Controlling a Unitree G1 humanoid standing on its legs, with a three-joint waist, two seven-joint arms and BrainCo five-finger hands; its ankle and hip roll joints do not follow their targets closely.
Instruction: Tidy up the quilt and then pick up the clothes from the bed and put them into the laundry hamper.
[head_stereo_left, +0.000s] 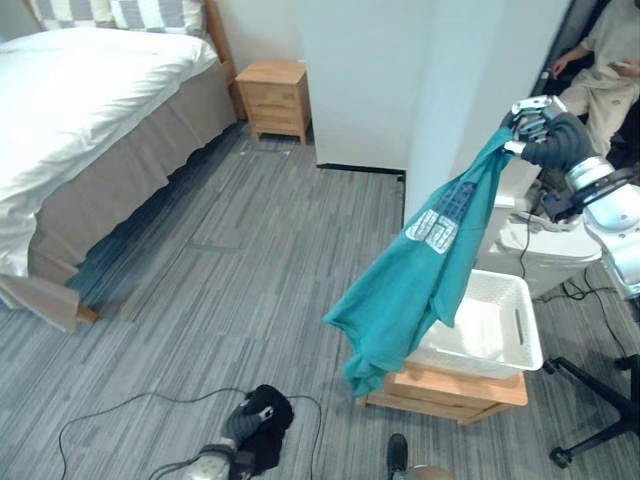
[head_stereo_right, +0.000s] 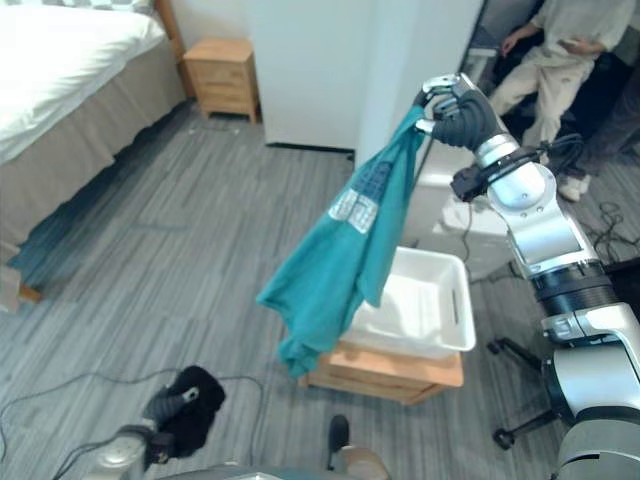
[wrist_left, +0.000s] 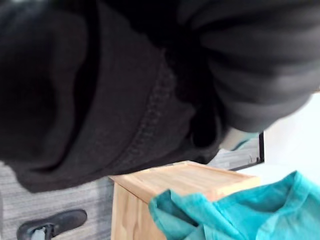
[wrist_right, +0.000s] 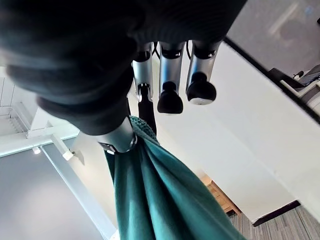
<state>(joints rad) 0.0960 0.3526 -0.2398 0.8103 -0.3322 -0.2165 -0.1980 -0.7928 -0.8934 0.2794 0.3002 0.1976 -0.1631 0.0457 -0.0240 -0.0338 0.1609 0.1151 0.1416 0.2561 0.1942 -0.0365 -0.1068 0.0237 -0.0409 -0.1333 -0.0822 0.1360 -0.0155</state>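
Note:
A teal T-shirt (head_stereo_left: 425, 270) with a pale print hangs from my raised right hand (head_stereo_left: 537, 130), whose fingers are curled on its top edge; the wrist view shows the teal cloth (wrist_right: 160, 195) pinched by the thumb. The shirt's lower end hangs free to the left of the white laundry hamper (head_stereo_left: 500, 325), which stands on a low wooden stand (head_stereo_left: 450, 390). Low at the front, my left hand (head_stereo_left: 238, 425) is shut on a black garment (head_stereo_left: 268, 420) close to the floor. That dark cloth (wrist_left: 100, 100) lies right across the left wrist view. The bed (head_stereo_left: 70, 110) with its white quilt lies at the far left.
A wooden nightstand (head_stereo_left: 274, 98) stands beside the bed against a white wall (head_stereo_left: 365, 80). A seated person (head_stereo_right: 560, 50) is at the far right behind my right arm. A black chair base (head_stereo_left: 600, 400) stands right of the hamper. Grey plank floor lies open between bed and hamper.

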